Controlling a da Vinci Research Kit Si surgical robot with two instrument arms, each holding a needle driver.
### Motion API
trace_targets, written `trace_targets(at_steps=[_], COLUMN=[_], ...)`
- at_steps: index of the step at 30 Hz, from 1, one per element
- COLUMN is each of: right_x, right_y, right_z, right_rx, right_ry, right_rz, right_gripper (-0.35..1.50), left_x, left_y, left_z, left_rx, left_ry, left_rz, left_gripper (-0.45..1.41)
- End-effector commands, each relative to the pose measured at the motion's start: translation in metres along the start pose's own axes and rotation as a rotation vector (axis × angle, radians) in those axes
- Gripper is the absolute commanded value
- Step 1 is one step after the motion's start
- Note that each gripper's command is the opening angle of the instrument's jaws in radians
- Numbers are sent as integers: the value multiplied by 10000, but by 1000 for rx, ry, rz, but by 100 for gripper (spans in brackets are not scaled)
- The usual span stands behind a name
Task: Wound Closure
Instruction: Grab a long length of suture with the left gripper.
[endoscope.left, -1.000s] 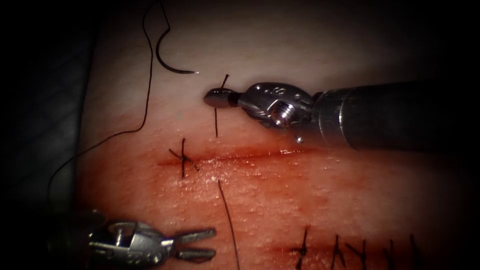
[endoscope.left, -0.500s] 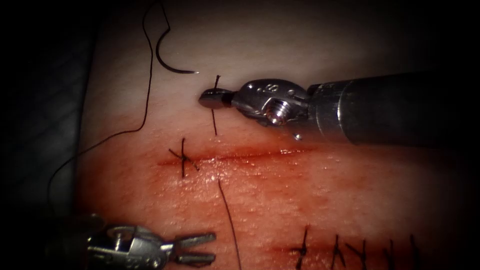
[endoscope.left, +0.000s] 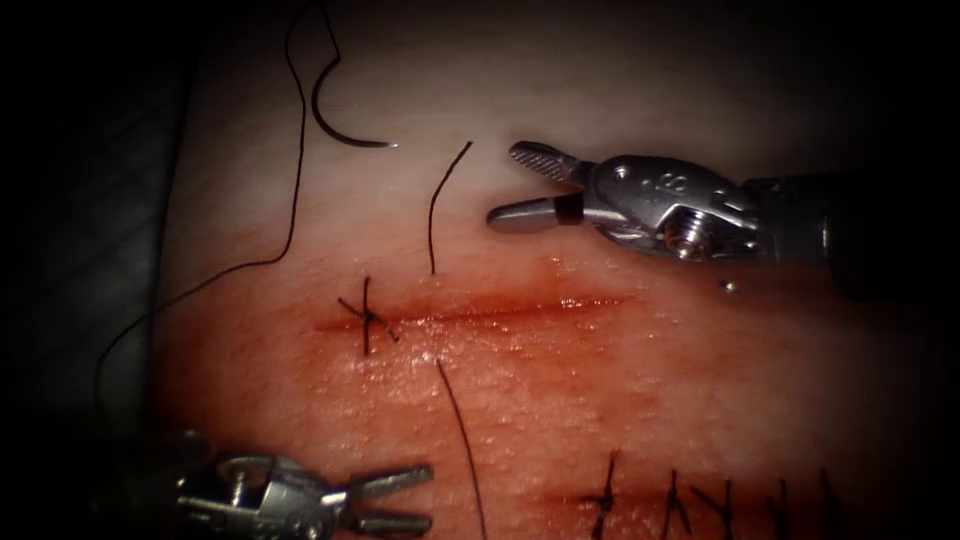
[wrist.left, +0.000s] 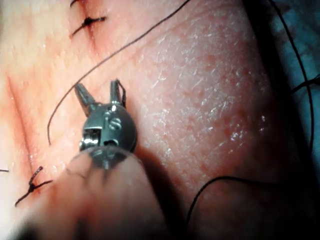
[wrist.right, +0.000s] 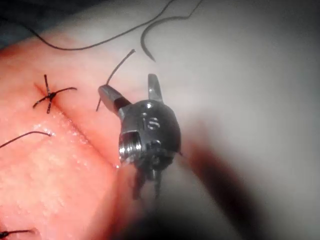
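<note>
Nearest the viewer, the left hand (endoscope.left: 395, 495) hovers low over the tissue (endoscope.left: 620, 400), jaws parted a little and holding nothing; a loose thread end (endoscope.left: 458, 430) runs just to its right, on the near side of the cut (endoscope.left: 480, 312). It reads as parked out of the way, ready to take thread if needed. To its right lies a row of finished stitches (endoscope.left: 700, 500).

Farther back the cut runs left to right, with one tied knot (endoscope.left: 366, 315) at its left end and red fluid (endoscope.left: 560, 300) along its edges.

Beyond the cut, the right hand (endoscope.left: 520, 185) has let go: a moment ago its jaws were clamped on the short thread tail (endoscope.left: 440, 205), and now they gape wide and empty just right of it, the tail standing free from the tissue.

Farthest, on the left, the needle (endoscope.left: 335, 125) lies flat on the tissue, out of it, held by neither tool, its long thread (endoscope.left: 295, 150) trailing off left.
</note>
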Motion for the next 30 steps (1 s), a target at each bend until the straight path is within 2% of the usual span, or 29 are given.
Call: trace_targets(at_steps=[1,4,5,6,10,14,21,30], right_x=[-12,-24,-35,-41,-57,-61,-67,-74], right_y=[6,5,0,-5,-17,-22,-33,-35], right_z=[-11,-29,-39,-42,-41,-39,-39,-38], right_rx=[9,28,35,34,26,21,17,13], right_ry=[-4,-2,1,9,22,23,27,30], right_rz=[-21,-60,-75,-82,-106,-141,-155,-163], right_gripper=[146,141,133,133,133,141,141,141], left_x=[-2,0,2,3,5,5,8,31], left_y=[1,1,-1,-2,-1,6,14,37], left_z=[8,13,20,25,37,46,59,73], left_rx=[1,6,31,44,64,74,74,25], left_ry=[0,-2,-6,-22,-56,-104,-132,-72], left_rz=[2,49,112,152,269,368,413,503], left_gripper=[31,44,46,46,44,37,34,27])
